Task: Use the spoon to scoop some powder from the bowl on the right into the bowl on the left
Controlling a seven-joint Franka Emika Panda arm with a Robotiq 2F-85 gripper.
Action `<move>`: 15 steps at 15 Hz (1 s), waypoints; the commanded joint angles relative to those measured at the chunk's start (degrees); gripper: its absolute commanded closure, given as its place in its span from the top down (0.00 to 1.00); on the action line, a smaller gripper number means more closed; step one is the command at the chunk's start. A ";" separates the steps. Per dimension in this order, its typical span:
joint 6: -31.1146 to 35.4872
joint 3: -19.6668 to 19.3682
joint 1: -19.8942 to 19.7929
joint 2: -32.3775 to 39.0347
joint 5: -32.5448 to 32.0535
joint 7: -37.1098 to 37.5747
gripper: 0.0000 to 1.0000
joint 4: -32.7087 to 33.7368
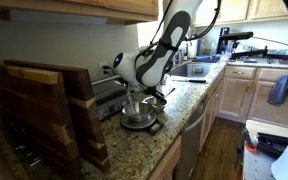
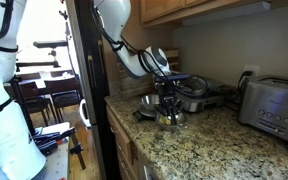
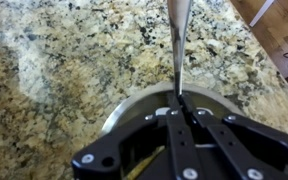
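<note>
- While the arm is bending down over the granite counter (image 3: 54,60), we are seeing the gripper (image 3: 179,108) hanging directly above a metal bowl (image 3: 124,105) in the wrist view.
- Its fingers (image 3: 199,125) are pressing together on the thin shaft of the spoon (image 3: 180,30), leaving no gap that we can see other than the shaft itself.
- From the fingertips the spoon is running toward the far edge of the wrist view. It is crossing the rim of the bowl and widening as it passes over bare counter. We cannot tell which end is the scoop.
- Under the gripper body a pale yellowish patch is showing inside the bowl. It is perhaps powder, but it is too hidden for us to be sure.
- In both exterior views the gripper is sitting low over the same bowl (image 1: 136,112) (image 2: 170,120), which is standing near the front edge of the counter.
- In an exterior view a second bowl (image 2: 149,103) is sitting just beside the metal bowl, on its left and slightly farther back.
- At the far right of that view a toaster (image 2: 274,108) is standing against the wall, well apart from both bowls.
- In an exterior view we are looking past wooden boards (image 1: 44,110) that are filling the near left corner, well apart from the gripper.
</note>
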 commanded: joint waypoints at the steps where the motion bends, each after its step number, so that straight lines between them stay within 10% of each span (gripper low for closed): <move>1: 2.24 0.29 -1.58 -4.23 2.70 -2.07 0.04 -2.97; 15: 7.24 -0.39 -4.80 -10.40 11.71 -7.21 0.04 -6.32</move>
